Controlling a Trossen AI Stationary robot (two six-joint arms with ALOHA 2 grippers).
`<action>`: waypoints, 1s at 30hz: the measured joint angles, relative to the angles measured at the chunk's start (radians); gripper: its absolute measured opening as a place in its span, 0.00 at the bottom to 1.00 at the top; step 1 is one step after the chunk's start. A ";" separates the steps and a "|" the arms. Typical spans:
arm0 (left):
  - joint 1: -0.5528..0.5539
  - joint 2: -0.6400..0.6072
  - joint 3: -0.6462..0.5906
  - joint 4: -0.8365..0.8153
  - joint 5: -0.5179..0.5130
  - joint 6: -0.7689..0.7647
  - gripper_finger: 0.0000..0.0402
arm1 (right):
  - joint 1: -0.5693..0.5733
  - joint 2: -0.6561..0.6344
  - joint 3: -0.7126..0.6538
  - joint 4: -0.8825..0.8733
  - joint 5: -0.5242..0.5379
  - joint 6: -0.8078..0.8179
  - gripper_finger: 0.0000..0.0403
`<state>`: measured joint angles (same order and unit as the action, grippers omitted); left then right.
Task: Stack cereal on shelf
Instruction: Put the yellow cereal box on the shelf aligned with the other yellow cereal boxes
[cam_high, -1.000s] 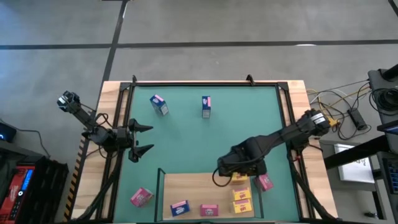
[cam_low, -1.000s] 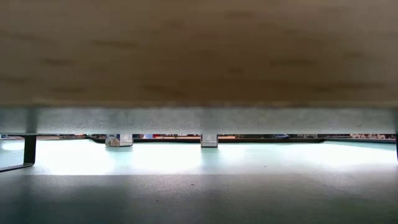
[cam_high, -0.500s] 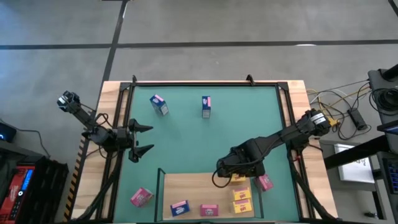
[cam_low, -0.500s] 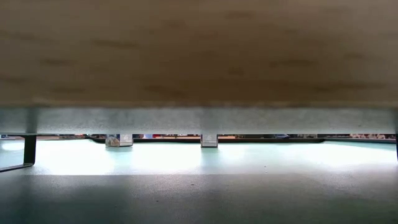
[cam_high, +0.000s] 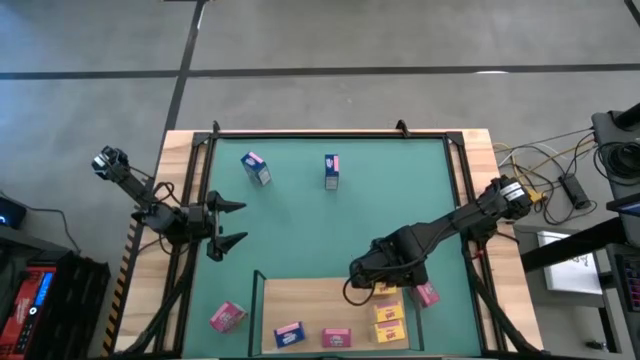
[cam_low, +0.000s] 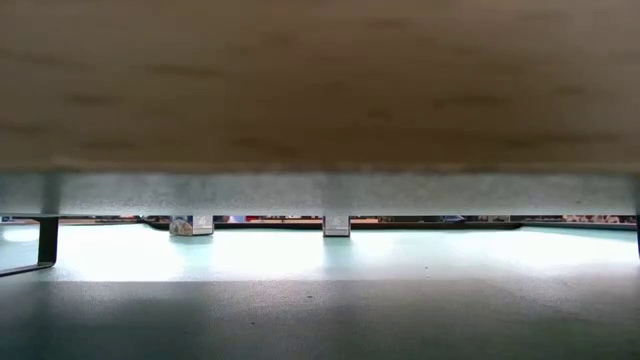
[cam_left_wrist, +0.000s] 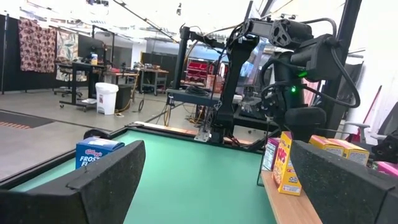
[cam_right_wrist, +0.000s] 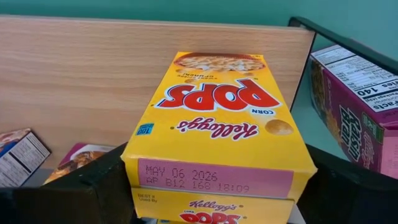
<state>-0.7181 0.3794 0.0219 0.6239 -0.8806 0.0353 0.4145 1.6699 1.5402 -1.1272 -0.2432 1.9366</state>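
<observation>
Three yellow cereal boxes (cam_high: 388, 314) sat in a row on the shelf (cam_high: 310, 298) right side, right end effector (cam_high: 372, 287) gripping the end one's long sides, light thin crushable cardboard; left end effector (cam_high: 232, 224) wide.

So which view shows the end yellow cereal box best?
The right wrist view: the end yellow box fills the frame, standing on the shelf, label and date readable. In the high view the right gripper mostly covers it. The left wrist view shows a yellow box only far off; the low view shows none.
</observation>
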 joint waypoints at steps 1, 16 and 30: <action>0.000 0.000 0.000 0.000 0.000 0.000 0.96 | 0.000 0.000 0.000 0.000 0.000 0.000 0.83; 0.000 0.000 0.000 0.000 0.000 0.000 0.96 | 0.000 -0.010 0.001 -0.002 -0.019 -0.017 0.92; 0.000 0.000 0.000 0.000 0.000 0.000 0.96 | -0.002 -0.040 0.004 -0.020 -0.018 -0.020 0.92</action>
<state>-0.7181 0.3794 0.0219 0.6239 -0.8806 0.0353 0.4122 1.6297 1.5440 -1.1468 -0.2612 1.9169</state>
